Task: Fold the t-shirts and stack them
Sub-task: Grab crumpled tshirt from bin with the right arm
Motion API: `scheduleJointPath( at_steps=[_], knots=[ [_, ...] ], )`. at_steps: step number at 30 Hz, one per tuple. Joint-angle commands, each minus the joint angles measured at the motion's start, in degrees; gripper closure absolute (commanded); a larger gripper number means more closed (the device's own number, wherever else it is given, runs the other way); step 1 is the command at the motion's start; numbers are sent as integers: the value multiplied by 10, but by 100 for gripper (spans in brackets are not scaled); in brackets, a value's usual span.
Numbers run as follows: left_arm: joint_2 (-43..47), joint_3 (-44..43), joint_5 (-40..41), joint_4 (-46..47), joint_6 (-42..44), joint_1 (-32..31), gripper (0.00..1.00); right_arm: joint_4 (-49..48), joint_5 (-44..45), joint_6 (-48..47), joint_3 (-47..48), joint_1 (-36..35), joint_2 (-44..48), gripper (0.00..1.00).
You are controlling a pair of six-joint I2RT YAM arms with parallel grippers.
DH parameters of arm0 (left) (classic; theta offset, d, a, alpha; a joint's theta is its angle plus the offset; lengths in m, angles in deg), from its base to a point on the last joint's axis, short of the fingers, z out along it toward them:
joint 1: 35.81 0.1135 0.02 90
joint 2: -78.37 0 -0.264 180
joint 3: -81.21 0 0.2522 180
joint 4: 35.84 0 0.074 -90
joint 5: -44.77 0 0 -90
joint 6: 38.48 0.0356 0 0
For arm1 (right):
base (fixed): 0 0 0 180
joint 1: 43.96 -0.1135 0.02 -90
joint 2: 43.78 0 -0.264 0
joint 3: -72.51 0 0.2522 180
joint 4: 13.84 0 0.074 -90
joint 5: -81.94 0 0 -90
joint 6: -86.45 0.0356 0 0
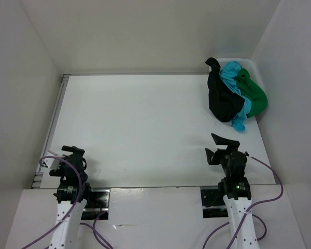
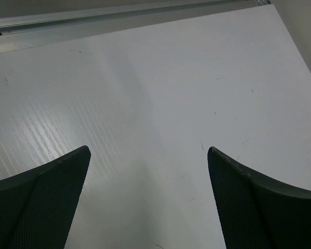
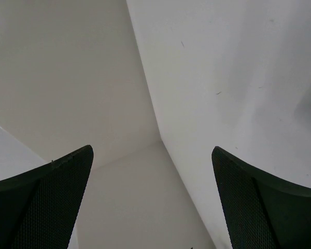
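Lying crumpled, heaped: soft t-shirts [image 1: 234,98] | table [image 1: 145,129] smooth, white

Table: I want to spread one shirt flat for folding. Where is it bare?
The table is bare from the left rail across the middle, down to the left claw and right claw. Only the far-right corner is crowded: t-shirts heaped in the basket.

Table [image 1: 145,129]: walls on its left, far and right sides.
Far right corner: basket [image 1: 249,63], shirts heaped in it and spilling over its near side onto the table.
Heap, left to right, overlapping: left shirt [image 1: 222,101], middle shirt [image 1: 229,71], right shirt [image 1: 255,97].
Near edge: left gripper [image 1: 72,151] at the left end; right gripper [image 1: 217,147] at the right end, before the heap and apart from it.
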Motion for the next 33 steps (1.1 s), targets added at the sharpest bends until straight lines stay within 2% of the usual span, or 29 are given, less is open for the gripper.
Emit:
scheduleJointPath(
  at_steps=[1,4,7,9,10,12,14,16,17,18,19,20,21,22,23,24,25,28,29,30,31,32,33],
  knots=[
    [73,-12,-7,2,5,4,0,44,-24,-8,-3,3,45,0],
    [73,-12,5,9,5,4,0,38,-34,-2,-3,3,45,0],
    [73,-7,61,15,-31,4,0,-41,-90,6,-28,3,45,0],
    [73,0,86,36,-24,4,0,-111,-90,-38,-21,3,45,0],
    [73,1,92,36,8,4,0,-123,-82,-78,1,3,45,0],
    [73,1,97,36,44,4,0,-130,-60,-123,34,3,45,0],
    [73,1,123,36,38,4,0,-130,-22,-172,88,3,33,0],
    [73,7,132,90,66,4,0,-124,20,-250,148,3,-6,0],
    [73,7,112,114,122,4,0,-124,34,-299,171,3,-30,0],
    [73,7,102,169,151,4,0,-116,46,-328,197,3,-100,0],
    [73,7,90,198,180,4,0,-110,55,-357,257,3,-145,0],
    [73,7,41,224,244,4,0,-103,69,-388,293,3,-193,0],
    [73,-5,13,242,277,4,0,-89,78,-442,333,3,-246,0],
    [73,-5,-9,262,302,4,0,-59,89,-467,414,3,-348,0],
    [73,-10,-30,285,328,4,0,-40,101,-494,454,3,-396,0],
    [73,-16,-87,323,397,4,0,-23,135,-535,492,-3,-438,0],
    [73,-21,-120,332,432,4,0,4,155,-554,556,-3,-508,0],
    [73,-61,-246,282,529,4,0,17,247,-626,632,-20,-576,0],
    [73,-74,-282,218,613,4,0,17,294,-646,647,-32,-610,0],
    [73,-84,-336,193,654,4,0,17,317,-696,678,-40,-646,0],
    [73,-84,-349,178,684,4,0,17,341,-717,694,-47,-647,0],
    [73,-84,-349,178,699,4,0,24,389,-751,716,-54,-684,0],
    [73,-76,-349,178,700,4,0,24,390,-752,717,-55,-703,0]
  ],
)
